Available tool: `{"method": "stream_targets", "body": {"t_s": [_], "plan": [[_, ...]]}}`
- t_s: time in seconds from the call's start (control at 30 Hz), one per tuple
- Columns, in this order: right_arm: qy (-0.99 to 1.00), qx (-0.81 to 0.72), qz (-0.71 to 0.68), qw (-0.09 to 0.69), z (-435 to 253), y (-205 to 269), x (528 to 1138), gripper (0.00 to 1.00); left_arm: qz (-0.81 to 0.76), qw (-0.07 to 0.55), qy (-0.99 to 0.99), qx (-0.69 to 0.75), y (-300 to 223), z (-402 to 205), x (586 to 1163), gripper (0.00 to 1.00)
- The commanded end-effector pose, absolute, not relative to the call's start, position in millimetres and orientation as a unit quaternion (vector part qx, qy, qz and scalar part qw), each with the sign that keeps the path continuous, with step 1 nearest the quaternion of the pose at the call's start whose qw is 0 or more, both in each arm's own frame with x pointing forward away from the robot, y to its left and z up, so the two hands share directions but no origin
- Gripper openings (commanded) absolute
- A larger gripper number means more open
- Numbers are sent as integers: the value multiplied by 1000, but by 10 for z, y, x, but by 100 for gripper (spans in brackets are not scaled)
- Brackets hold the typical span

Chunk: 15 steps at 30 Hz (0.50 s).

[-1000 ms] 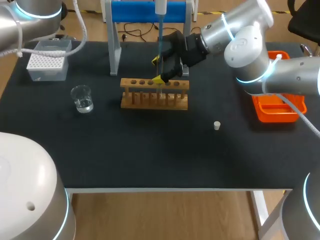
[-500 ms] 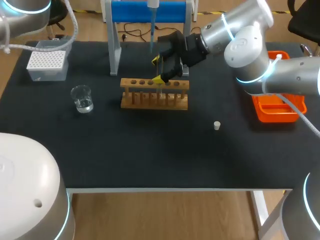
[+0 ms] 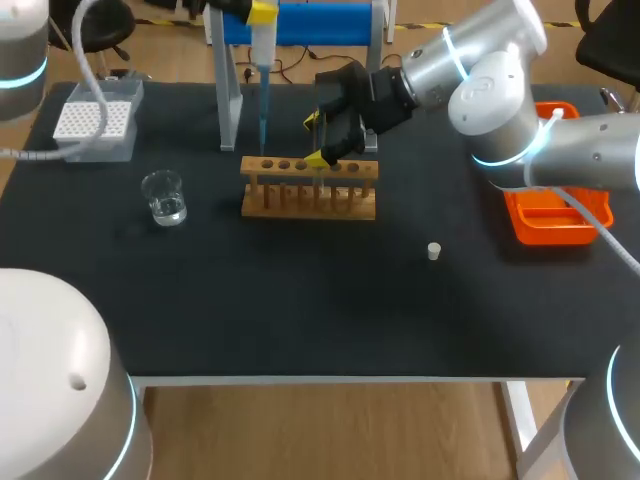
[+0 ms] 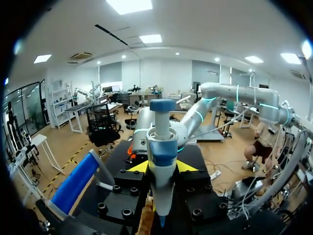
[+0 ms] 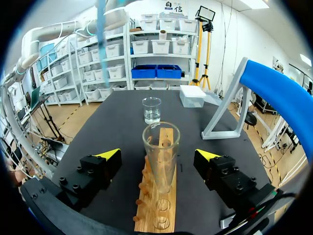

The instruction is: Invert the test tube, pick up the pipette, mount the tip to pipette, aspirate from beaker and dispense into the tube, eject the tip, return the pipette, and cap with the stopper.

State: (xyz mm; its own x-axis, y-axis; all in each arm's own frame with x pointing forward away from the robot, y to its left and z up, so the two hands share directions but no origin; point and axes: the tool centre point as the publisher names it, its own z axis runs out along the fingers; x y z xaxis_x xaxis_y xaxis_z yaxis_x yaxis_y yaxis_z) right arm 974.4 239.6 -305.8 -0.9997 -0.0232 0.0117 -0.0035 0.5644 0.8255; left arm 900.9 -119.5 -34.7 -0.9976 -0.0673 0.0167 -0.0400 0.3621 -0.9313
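Note:
The pipette [image 3: 263, 45] with its blue tip [image 3: 264, 120] hangs point down over the left end of the wooden rack [image 3: 310, 190], my left gripper [image 3: 260, 14] shut on its body. In the left wrist view the pipette [image 4: 162, 161] sits clamped between the yellow fingertips [image 4: 138, 167]. A clear test tube [image 5: 161, 156] stands mouth up in the rack [image 5: 157, 210]. My right gripper [image 5: 159, 155] is open, one finger on each side of the tube and not touching it; in the head view it [image 3: 318, 140] is at the rack's middle. The beaker [image 3: 164, 197] holds water. The white stopper [image 3: 434, 251] lies on the mat.
A tip box [image 3: 95, 125] stands at the back left. The blue-topped pipette stand [image 3: 300, 22] rises behind the rack. An orange tray [image 3: 548, 215] sits at the right edge. In the right wrist view the beaker [image 5: 151, 109] and the tip box [image 5: 193, 95] lie beyond the rack.
My left arm has carried the pipette leftward, from above the test tube to above the rack's left end. The right arm has not moved.

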Motion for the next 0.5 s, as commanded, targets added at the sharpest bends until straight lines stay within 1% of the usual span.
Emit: {"method": "stream_targets", "body": {"t_s": [0.03, 0.5], "plan": [[-885, 8, -466, 11, -3055, 2392, 9747, 100, -581, 33, 812, -43, -1206, -603, 8730, 0], [-885, 8, -466, 11, -3055, 2392, 9747, 100, -595, 28, 804, -11, -1555, -974, 8428, 0]]}}
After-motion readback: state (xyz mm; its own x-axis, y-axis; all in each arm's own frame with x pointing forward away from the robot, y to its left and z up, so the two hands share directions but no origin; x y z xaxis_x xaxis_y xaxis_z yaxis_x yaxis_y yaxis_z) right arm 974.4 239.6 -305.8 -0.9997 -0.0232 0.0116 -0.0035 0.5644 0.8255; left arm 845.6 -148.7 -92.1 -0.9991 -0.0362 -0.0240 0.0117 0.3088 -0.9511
